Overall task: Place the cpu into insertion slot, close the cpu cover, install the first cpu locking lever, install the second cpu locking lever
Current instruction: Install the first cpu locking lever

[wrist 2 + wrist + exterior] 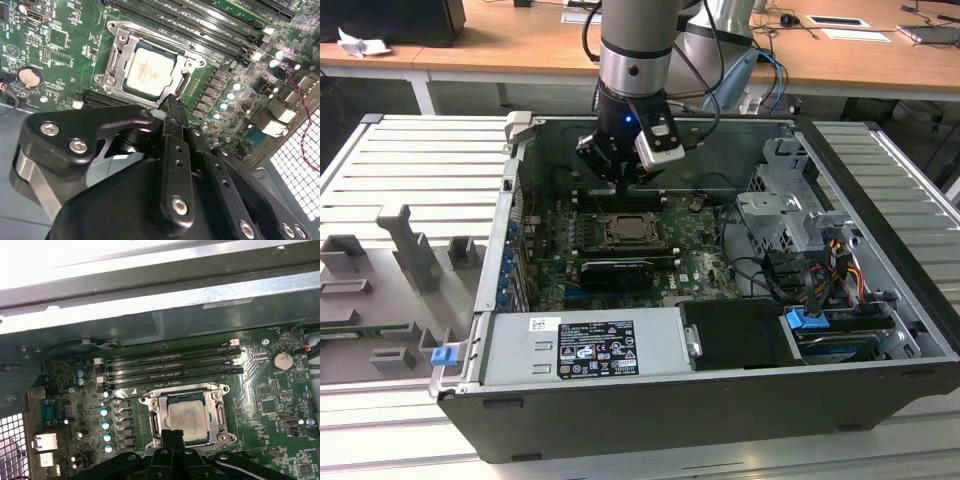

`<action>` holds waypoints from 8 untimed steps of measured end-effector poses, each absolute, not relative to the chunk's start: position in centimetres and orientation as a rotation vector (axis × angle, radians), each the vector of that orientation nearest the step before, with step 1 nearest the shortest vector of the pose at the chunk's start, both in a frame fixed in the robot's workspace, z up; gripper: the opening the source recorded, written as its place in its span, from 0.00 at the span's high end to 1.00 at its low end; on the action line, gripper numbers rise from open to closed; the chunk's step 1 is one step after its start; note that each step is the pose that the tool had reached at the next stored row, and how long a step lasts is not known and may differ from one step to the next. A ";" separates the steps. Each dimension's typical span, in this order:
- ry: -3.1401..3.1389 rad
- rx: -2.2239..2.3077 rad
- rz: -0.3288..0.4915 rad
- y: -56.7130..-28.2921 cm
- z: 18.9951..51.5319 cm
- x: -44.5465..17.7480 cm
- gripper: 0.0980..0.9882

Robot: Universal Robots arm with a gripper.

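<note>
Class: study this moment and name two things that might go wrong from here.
1. The gripper has its tip in the air a little above the cpu cover; a slip might scrape the cpu showing through its window.
2. The capacitors and memory slots stand close by, so a sideways move could knock them.

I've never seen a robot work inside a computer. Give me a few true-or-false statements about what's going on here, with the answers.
1. The cpu lies in the insertion slot. True.
2. The cpu cover stands raised upright. False: it lies flat around the cpu.
3. The end effector is far from the cpu. False: its tip is in the air a little above the insertion slot.
4. A round coin battery sits on the green board. True.
</note>
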State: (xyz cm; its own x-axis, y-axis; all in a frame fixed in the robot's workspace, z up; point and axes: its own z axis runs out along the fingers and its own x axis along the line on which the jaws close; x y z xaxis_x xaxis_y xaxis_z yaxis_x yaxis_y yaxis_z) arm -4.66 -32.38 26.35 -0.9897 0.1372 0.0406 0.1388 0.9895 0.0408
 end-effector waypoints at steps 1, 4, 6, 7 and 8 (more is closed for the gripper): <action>-3.096 -0.215 -0.067 -32.4 26.3 -4.7 0.99; -3.097 -0.214 -0.068 -32.4 26.3 -4.9 0.99; -3.097 -0.214 -0.067 -32.4 26.3 -5.0 0.99; -3.098 -0.214 -0.068 -32.4 26.3 -5.2 0.99; -3.098 -0.214 -0.068 -32.4 26.3 -5.3 0.99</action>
State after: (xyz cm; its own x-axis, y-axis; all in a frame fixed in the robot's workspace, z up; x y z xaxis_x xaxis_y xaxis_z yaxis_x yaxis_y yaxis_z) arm -5.30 -32.39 26.35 -0.9899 0.1367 0.0381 0.1382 0.9896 0.0411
